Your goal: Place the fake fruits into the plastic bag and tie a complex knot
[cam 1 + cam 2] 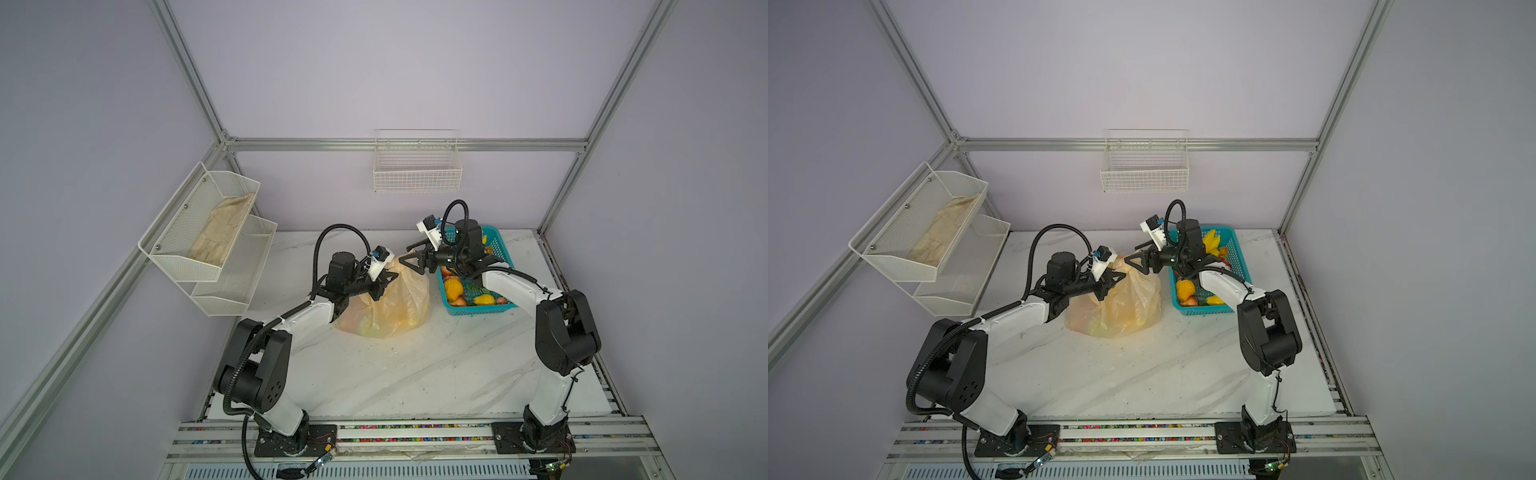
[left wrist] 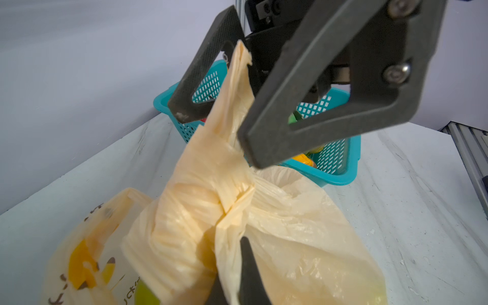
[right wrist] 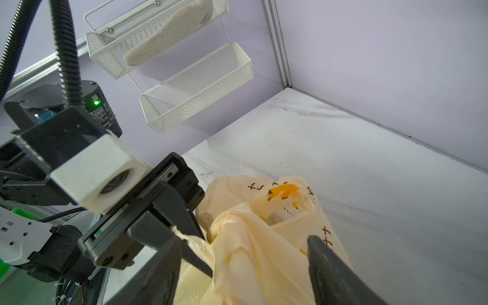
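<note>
Roughly at the middle of the white marbled table (image 1: 415, 374), a little toward 12 o'clock, sits the plastic bag (image 1: 386, 309), cream-yellow and bulging. In the left wrist view a green fruit (image 2: 144, 293) shows through its thin film, beside a printed banana bunch. The bag's handles are twisted into a bunched knot (image 2: 208, 200), with one loose end (image 2: 237, 79) standing upright. The left gripper (image 1: 382, 284), reaching in from 8 o'clock, is pinched tight on a handle strip (image 3: 195, 243) coming off the knot. The right gripper (image 1: 411, 257), coming from 3 o'clock, has its jaws spread wide on either side of the loose end and grips nothing. Just beside the bag at 3 o'clock stands a teal perforated basket (image 1: 482, 309) holding more fake fruits: an orange bumpy fruit (image 1: 453, 287), a yellow fruit (image 1: 484, 299) and some red pieces. On the wall at 9 o'clock hangs a white mesh rack (image 1: 183, 266); its upper tier holds a beige cloth (image 1: 222, 232). At 12 o'clock a white wire basket (image 1: 417, 178) hangs on the back wall.
</note>
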